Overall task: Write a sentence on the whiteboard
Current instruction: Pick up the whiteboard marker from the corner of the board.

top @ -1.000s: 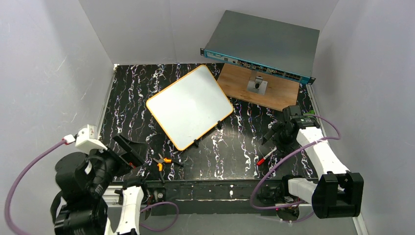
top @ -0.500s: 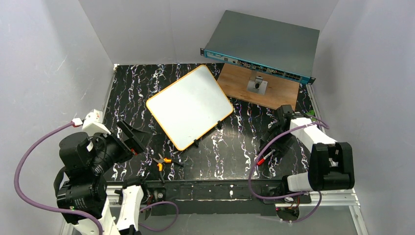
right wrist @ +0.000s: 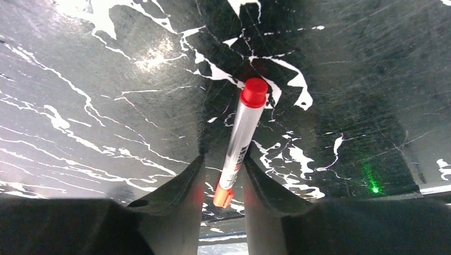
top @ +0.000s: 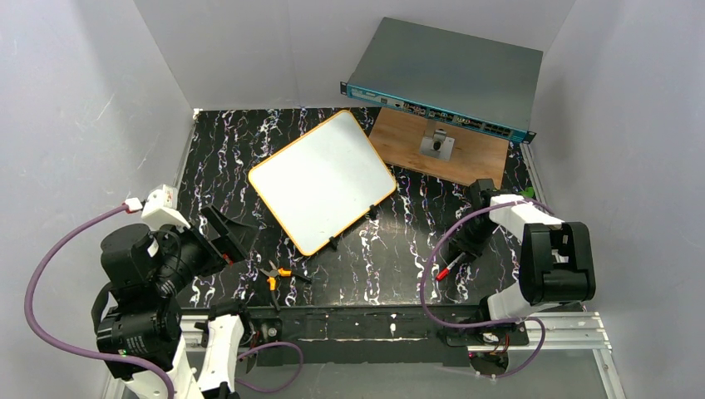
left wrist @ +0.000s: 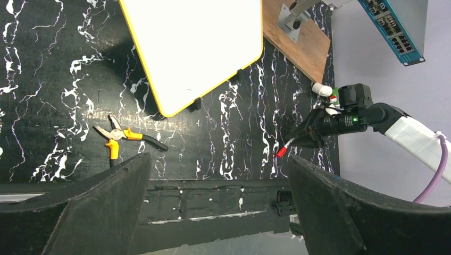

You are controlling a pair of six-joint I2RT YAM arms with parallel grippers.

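The whiteboard (top: 320,181) (left wrist: 191,48), white with an orange rim, lies at an angle in the middle of the black marbled table. Its face is blank; no sentence shows. A red-capped marker (top: 445,268) (left wrist: 284,149) (right wrist: 242,133) lies flat on the table at the right. My right gripper (top: 461,249) (right wrist: 224,158) is down at the table and straddles the marker's rear end. One finger touches the barrel and a narrow gap remains at the other. My left gripper (top: 224,241) (left wrist: 218,159) hovers wide open at the near left, holding nothing.
Orange-handled pliers (top: 278,274) (left wrist: 125,137) lie near the front edge, left of centre. A brown wooden board (top: 474,158) with a metal bracket (top: 436,145) sits at the back right. A grey network switch (top: 445,75) leans above it. Grey walls enclose the table.
My right arm has folded down onto the marker and its jaws have narrowed from wide open to close around the barrel. The left arm shifted slightly, staying at about the same height.
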